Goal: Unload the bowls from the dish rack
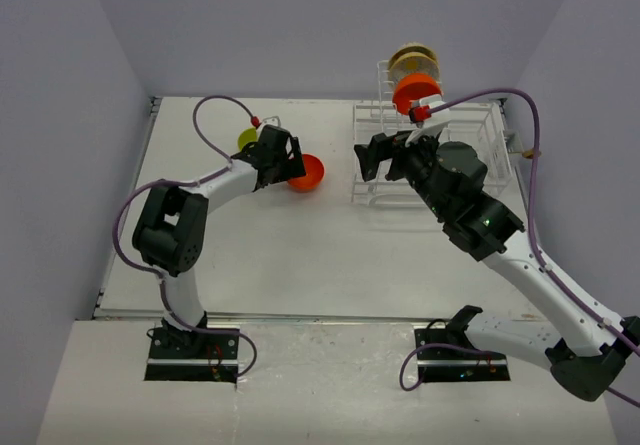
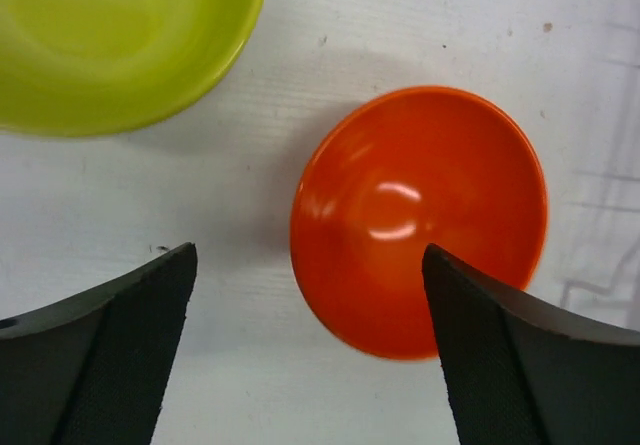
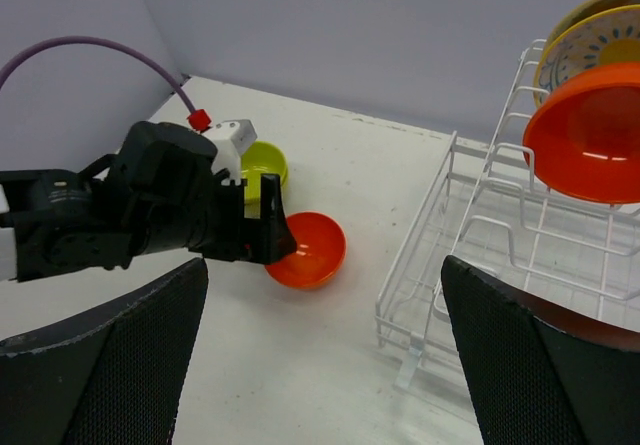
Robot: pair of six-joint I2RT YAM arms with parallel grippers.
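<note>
Orange and glossy, one bowl (image 2: 420, 220) sits upright on the tabletop directly under my left gripper (image 2: 308, 257). That gripper's jaws stand apart and hold nothing; from the wrist view the right finger overlaps the bowl's near rim, while the left finger hangs over bare tabletop. A lime bowl (image 2: 110, 35) rests just beyond, to the far left of the orange one, with a gap between them. Both are on the left half of the tabletop, well apart from the rack (image 1: 495, 130) at the far right.

My right gripper (image 1: 378, 157) hovers at the rack's left end, jaws spread wide and empty. In the tall slotted section at the rack's far end, a second orange bowl (image 3: 590, 145) stands on edge. Two cream bowls (image 3: 595, 40) stand behind it, the nearer one dotted with colour inside.
</note>
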